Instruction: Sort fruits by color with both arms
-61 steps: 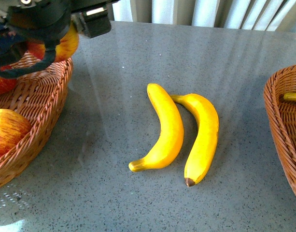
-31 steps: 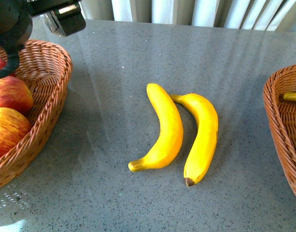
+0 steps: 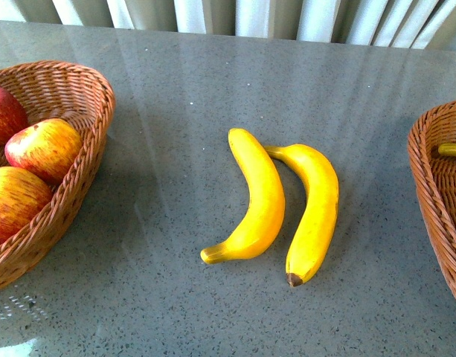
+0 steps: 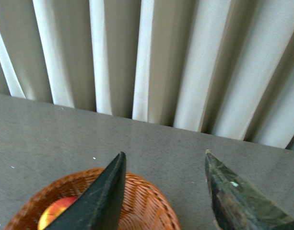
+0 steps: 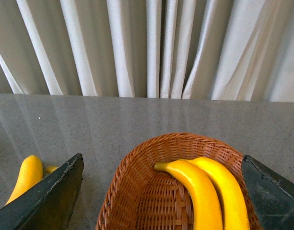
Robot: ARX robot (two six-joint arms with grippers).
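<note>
Currently, front view: red apples (image 3: 42, 149) are collected in the basket (image 3: 90, 85) at 9 o'clock; two bananas (image 3: 263, 197) lie unsorted at centre. Left wrist view: left gripper (image 4: 164, 154) wide, empty, above that basket. Right wrist view: right gripper (image 5: 162, 157) wide, empty, over the banana basket (image 5: 137, 158).

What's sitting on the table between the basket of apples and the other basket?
The front view shows the left banana and the right banana side by side; otherwise the grey table between the apple basket and the right basket is bare.
</note>
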